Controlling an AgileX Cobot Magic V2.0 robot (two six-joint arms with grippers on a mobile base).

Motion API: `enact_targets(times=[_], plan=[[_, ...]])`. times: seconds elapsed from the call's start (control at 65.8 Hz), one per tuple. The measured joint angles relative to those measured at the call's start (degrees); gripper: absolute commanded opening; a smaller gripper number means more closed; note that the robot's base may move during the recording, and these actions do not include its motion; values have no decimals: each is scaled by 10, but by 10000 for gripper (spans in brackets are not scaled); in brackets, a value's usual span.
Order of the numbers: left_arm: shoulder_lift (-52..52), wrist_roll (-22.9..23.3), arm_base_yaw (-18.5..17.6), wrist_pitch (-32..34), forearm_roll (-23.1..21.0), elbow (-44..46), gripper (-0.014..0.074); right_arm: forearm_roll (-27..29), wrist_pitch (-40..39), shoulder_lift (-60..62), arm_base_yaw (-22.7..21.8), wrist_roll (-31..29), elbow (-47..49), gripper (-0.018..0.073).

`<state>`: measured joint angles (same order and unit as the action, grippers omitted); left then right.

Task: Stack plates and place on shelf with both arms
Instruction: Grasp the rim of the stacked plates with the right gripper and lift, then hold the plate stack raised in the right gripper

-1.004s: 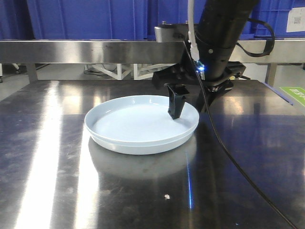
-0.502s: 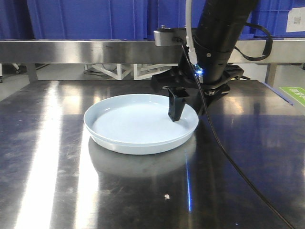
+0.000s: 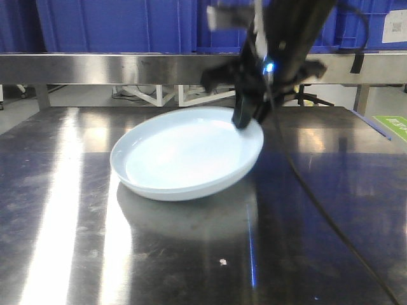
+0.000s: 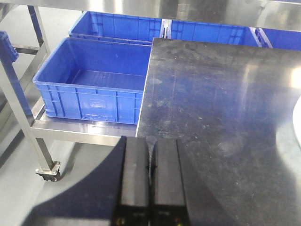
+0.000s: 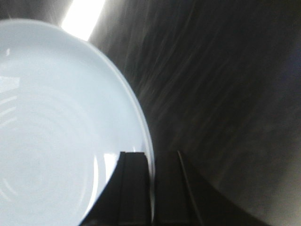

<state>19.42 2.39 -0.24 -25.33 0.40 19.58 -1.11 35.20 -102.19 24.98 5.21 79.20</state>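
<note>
One pale blue-white plate shows on the steel table, tilted, with its right rim raised and its left side low. My right gripper is shut on that raised rim. In the right wrist view the rim of the plate runs between the two black fingers of the right gripper. My left gripper is shut on nothing and hangs over the table's left edge, far from the plate. Only a pale sliver of the plate shows at that view's right border. A steel shelf crosses behind the plate.
Blue crates stand behind the shelf. In the left wrist view a blue crate sits on a low wheeled rack beside the table's edge. The right arm's black cable trails across the table toward the front right.
The right gripper has risen with the plate's right rim, tipping the plate up on that side. Before, the plate lay flat.
</note>
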Motion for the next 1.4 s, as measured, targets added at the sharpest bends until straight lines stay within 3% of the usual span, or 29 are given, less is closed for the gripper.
enact_targets(times=[0.274, 0.639, 1.004, 1.399], plan=[[0, 0, 0, 0, 0, 0, 83, -11, -26, 144, -55, -3, -39, 52], [0, 0, 0, 0, 0, 0, 83, -12, -145, 400, -130, -4, -268, 52], [0, 0, 0, 0, 0, 0, 83, -12, -164, 602, -135, -4, -449, 52], [0, 0, 0, 0, 0, 0, 83, -12, -184, 713, -135, -5, -537, 52]])
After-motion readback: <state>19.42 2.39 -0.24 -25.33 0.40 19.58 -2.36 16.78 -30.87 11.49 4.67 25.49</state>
